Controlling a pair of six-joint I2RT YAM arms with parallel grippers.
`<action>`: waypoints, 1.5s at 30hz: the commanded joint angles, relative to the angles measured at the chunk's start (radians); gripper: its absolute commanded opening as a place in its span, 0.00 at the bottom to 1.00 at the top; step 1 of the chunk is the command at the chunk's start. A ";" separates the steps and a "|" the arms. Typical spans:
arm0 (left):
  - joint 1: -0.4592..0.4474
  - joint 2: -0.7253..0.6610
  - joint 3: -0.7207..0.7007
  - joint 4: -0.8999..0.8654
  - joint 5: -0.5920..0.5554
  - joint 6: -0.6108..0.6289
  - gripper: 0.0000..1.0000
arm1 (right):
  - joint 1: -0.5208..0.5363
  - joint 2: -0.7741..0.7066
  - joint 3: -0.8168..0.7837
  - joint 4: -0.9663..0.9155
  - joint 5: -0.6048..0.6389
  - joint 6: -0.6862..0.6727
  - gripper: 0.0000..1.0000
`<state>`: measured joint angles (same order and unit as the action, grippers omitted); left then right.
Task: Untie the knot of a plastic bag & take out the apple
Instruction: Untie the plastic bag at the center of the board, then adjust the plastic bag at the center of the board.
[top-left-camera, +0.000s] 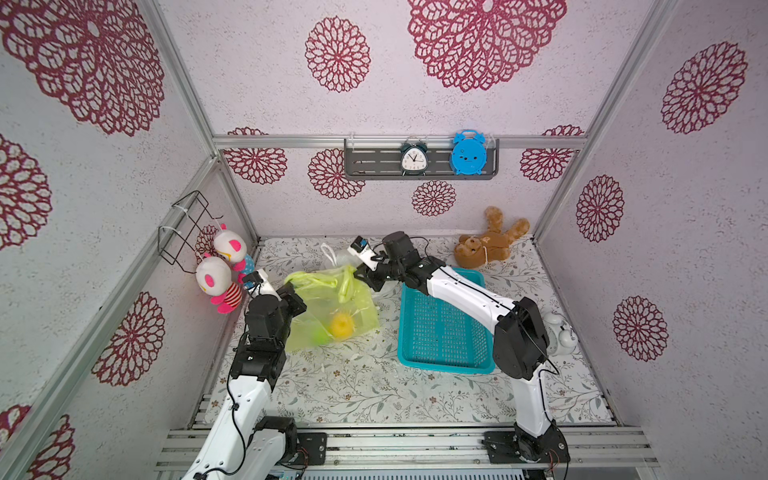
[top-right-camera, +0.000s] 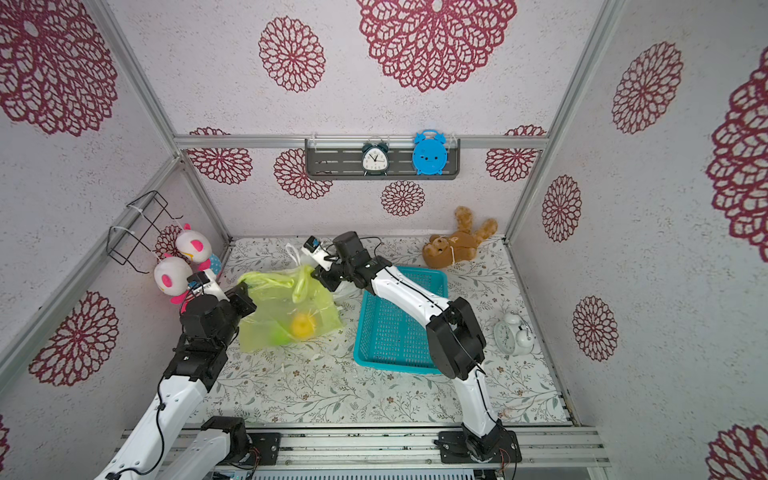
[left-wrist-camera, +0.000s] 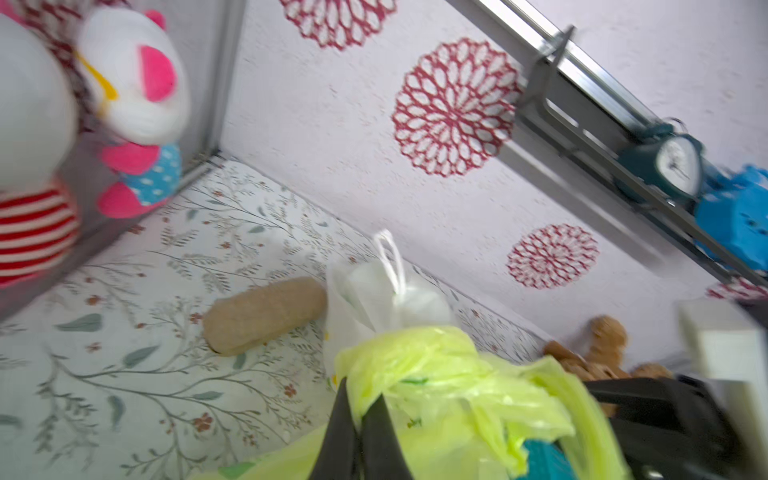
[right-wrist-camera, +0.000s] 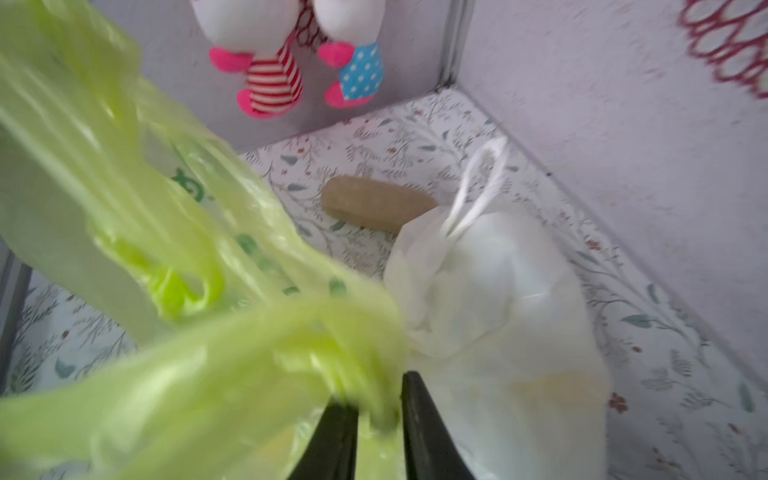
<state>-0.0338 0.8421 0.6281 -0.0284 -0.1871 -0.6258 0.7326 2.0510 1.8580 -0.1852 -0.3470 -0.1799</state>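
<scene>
- Yellow-green plastic bag (top-left-camera: 328, 307) is seen on the floral table (top-left-camera: 374, 386), left of centre, with its top bunched and pulled up.
- Two round fruits are visible through the film low in the bag, lying side by side: a yellow fruit (top-left-camera: 341, 325) and a green fruit (top-left-camera: 319, 336). Which one is the apple cannot be told.
- Twisted handle strips (top-left-camera: 316, 279) are seen at the bag's top. Whether the knot is tied or loose cannot be told.
- Left gripper (left-wrist-camera: 360, 399) is clamped on a fold of the bag's top edge on the bag's left side. In the left wrist view the plastic is pinched between the dark fingers.
- Right gripper (right-wrist-camera: 376, 395) is at the bag's upper right. A wad of green plastic is caught between its nearly closed jaws. That view is blurred.
- A tied white plastic bag (top-left-camera: 338, 257) is seen just behind the green one, touching it.
- A tan cylinder (left-wrist-camera: 266, 316) lies beside the white bag, toward the back-left corner.
- A teal basket (top-left-camera: 440, 328) sits just right of the bag, under the right arm.
- A teddy bear (top-left-camera: 486, 245) lies in the back-right corner.
- A white alarm clock (top-right-camera: 513, 334) is right of the basket.
- Two plush dolls (top-left-camera: 220, 274) hang on the left wall.
- A dark clock (top-left-camera: 413, 158) and a blue clock (top-left-camera: 468, 153) stand on the back-wall shelf.
</scene>
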 joint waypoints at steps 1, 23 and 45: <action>0.072 -0.023 0.017 0.011 -0.103 -0.042 0.00 | -0.053 -0.054 0.048 0.178 0.045 0.133 0.18; 0.295 0.128 0.308 -0.532 -0.097 -0.082 0.97 | 0.014 -0.132 -0.379 0.433 -0.107 0.338 0.79; 0.590 0.793 0.411 -0.348 0.577 -0.020 0.58 | 0.013 -0.237 -0.548 0.431 -0.066 0.323 0.83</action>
<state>0.5667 1.6302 1.0451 -0.4721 0.2775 -0.6655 0.7498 1.8786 1.3163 0.2203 -0.4221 0.1341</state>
